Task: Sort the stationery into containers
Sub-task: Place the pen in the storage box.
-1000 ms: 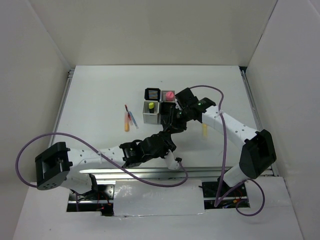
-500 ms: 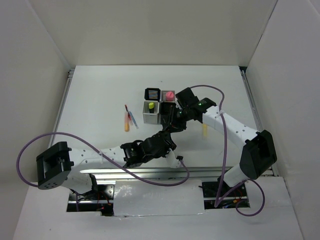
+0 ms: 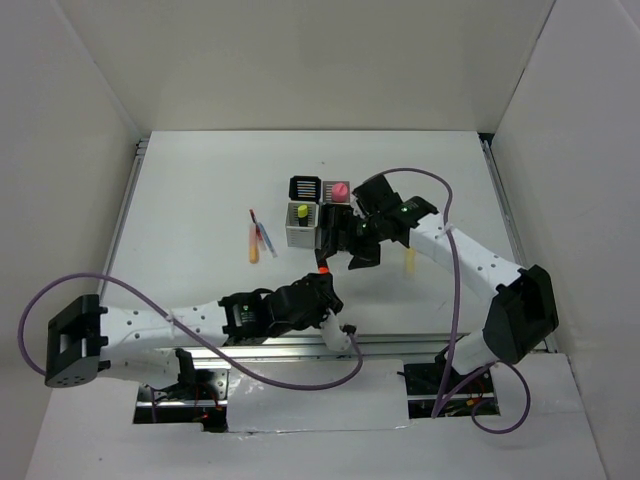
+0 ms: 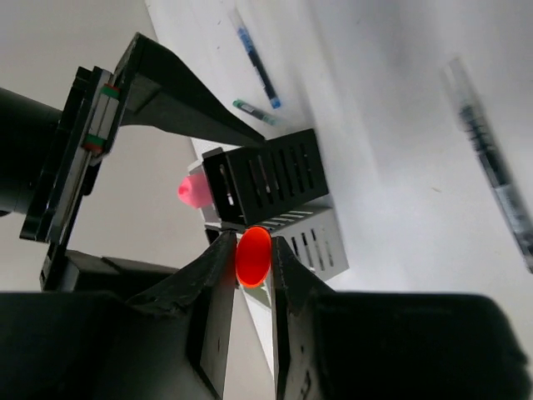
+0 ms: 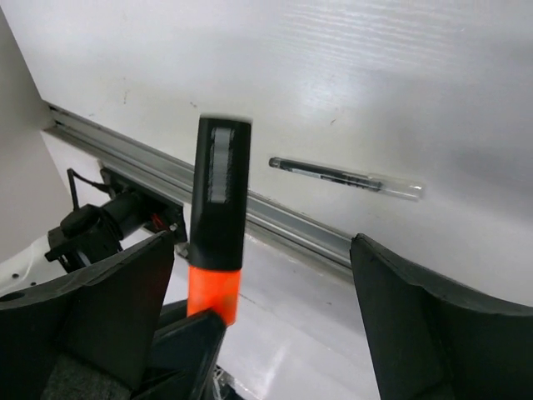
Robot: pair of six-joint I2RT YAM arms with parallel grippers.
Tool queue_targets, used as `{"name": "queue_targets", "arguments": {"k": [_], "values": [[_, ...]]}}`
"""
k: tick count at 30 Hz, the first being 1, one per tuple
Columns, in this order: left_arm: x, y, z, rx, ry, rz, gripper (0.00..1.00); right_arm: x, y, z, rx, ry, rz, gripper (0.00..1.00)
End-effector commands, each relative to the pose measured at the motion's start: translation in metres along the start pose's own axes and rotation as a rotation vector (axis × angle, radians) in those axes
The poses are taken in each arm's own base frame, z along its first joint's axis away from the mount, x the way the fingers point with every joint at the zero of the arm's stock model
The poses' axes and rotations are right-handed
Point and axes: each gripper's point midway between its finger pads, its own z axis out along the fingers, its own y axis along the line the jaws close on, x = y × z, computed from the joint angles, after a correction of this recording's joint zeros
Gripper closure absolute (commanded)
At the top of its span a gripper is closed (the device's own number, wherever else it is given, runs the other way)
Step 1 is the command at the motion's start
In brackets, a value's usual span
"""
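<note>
**benchrat:** Reading across: a few loose pens [image 3: 260, 236] are lying out left on the surface [image 3: 190, 200], too small for me to tell apart properly. Then the left fingers [image 4: 252, 254] are clamping the orange highlighter [image 5: 218, 208] by its orange end, with the black cap sticking out free. It's hanging in the air just on the near side of the containers [image 3: 300, 238], not in any cup.

**yam_fan:** Yeah, and the right fingers [image 5: 262, 238] are standing wide apart on either side of it, touching nothing. I'm guessing it's a hand-off, which would explain gripping it low and leaving the cap end free. The cups are already holding a yellow highlighter [image 3: 300, 213] and a rounded pink object [image 3: 340, 189], so they're probably sorting by colour. Further right, a pale highlighter [image 3: 408, 260] is waiting on the surface.
</note>
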Motion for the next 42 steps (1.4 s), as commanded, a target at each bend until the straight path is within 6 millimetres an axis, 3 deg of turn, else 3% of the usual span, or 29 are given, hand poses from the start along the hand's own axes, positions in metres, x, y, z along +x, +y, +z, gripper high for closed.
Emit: {"name": "queue_targets", "arguments": {"k": [1,7,10,13,14,15,16,17,18,19,20,21,22,25,34,40,42], "values": [[-0.009,-0.006,-0.022,0.034,-0.040,-0.062,1.00,-0.024,0.010,-0.029,-0.028,-0.099,-0.058,0.07],[-0.018,-0.019,-0.052,0.153,-0.114,-0.243,1.00,-0.075,-0.004,-0.076,-0.102,-0.209,-0.149,0.03],[-0.031,-0.018,-0.068,0.188,-0.179,-0.363,1.00,-0.103,-0.003,-0.116,-0.174,-0.315,-0.222,0.02],[-0.031,0.008,-0.070,0.158,-0.197,-0.587,1.00,-0.123,-0.014,-0.150,-0.178,-0.426,-0.257,0.02],[-0.010,0.024,-0.067,0.119,-0.161,-0.700,1.00,-0.127,-0.020,-0.157,-0.162,-0.450,-0.282,0.02],[-0.011,0.048,-0.072,0.101,-0.200,-0.844,1.00,-0.131,-0.028,-0.167,-0.157,-0.475,-0.281,0.02],[0.001,0.054,-0.063,0.110,-0.168,-0.933,1.00,-0.130,-0.034,-0.170,-0.149,-0.486,-0.284,0.03],[0.037,0.081,-0.066,0.048,-0.117,-1.060,1.00,-0.131,-0.042,-0.172,-0.133,-0.495,-0.287,0.04],[0.040,0.089,-0.065,0.082,-0.150,-1.196,1.00,-0.131,-0.058,-0.175,-0.097,-0.517,-0.258,0.04],[0.060,0.090,-0.054,0.102,-0.119,-1.283,1.00,-0.131,-0.063,-0.175,-0.085,-0.522,-0.265,0.04],[0.099,0.111,-0.060,0.025,-0.095,-1.379,1.00,-0.129,-0.069,-0.174,-0.075,-0.524,-0.256,0.05],[0.107,0.114,-0.054,0.039,-0.105,-1.453,1.00,-0.125,-0.077,-0.171,-0.059,-0.522,-0.242,0.05],[0.135,0.122,-0.056,-0.024,-0.077,-1.494,1.00,-0.124,-0.082,-0.169,-0.047,-0.526,-0.245,0.06],[0.159,0.140,-0.048,-0.096,-0.086,-1.505,1.00,-0.120,-0.094,-0.164,-0.001,-0.534,-0.246,0.08],[0.167,0.152,-0.004,-0.120,-0.134,-1.484,1.00,-0.117,-0.111,-0.155,0.066,-0.524,-0.228,0.09],[0.170,0.138,0.015,-0.086,-0.111,-1.475,1.00,-0.114,-0.126,-0.146,0.108,-0.518,-0.218,0.09],[0.170,0.133,0.022,-0.087,-0.097,-1.459,0.96,-0.114,-0.132,-0.140,0.125,-0.512,-0.207,0.10]]}}
